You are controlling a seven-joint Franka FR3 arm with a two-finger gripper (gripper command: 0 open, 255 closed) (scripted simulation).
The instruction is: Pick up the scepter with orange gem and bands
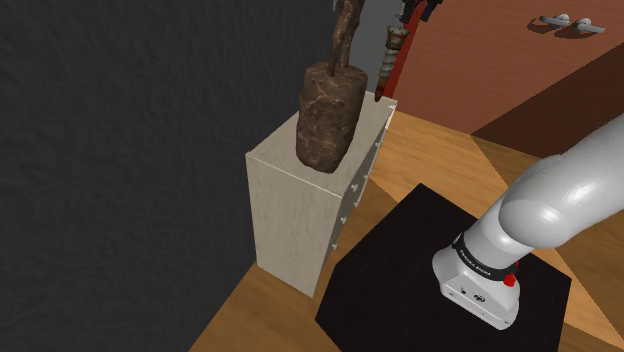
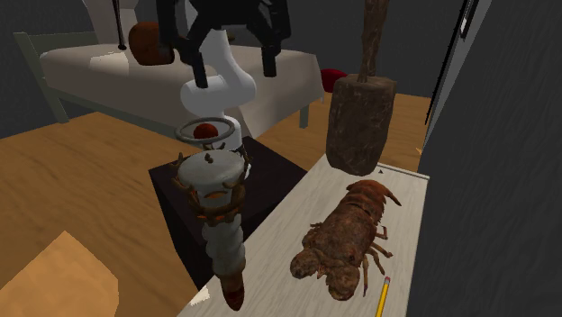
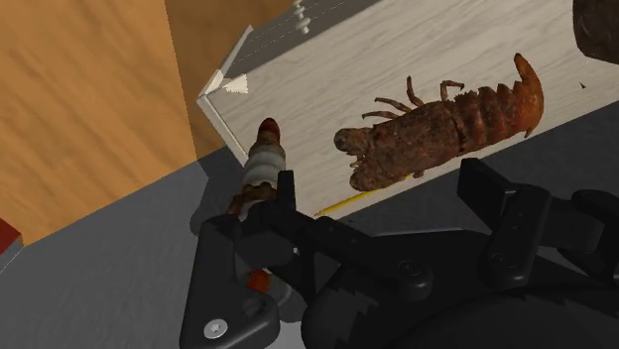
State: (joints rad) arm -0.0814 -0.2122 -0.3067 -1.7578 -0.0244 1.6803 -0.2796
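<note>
Wood flooring and dark grey walls surround a pale chest of drawers (image 1: 300, 215) that stands beside the robot's black stand (image 1: 400, 270). The scepter (image 2: 224, 241) stands nearly upright at one corner of the chest's top, the far corner in the shoulder view. Its red tip points down at the edge, and its head is up, with a thin ring around an orange gem, a brown spiky band and a white banded shaft below. I cannot tell whether the tip rests on the chest or hangs just off it.

The gripper (image 3: 382, 183) is directly above the scepter, and its jaws are released and spread wide. In the wrist view the scepter runs along the outer side of one finger, not between the two. Whether it touches that finger is unclear.

On the chest's top, near the scepter, lies a reddish-brown lobster (image 2: 347, 239), with a yellow pencil (image 2: 383, 295) just beside it. Further along the top, a rough brown mallet (image 2: 361, 122) stands head down with its handle rising straight up.

The white arm (image 1: 560, 200) rises from the stand. Across the room in the second exterior view is a bed (image 2: 90, 67) with a light cover.
</note>
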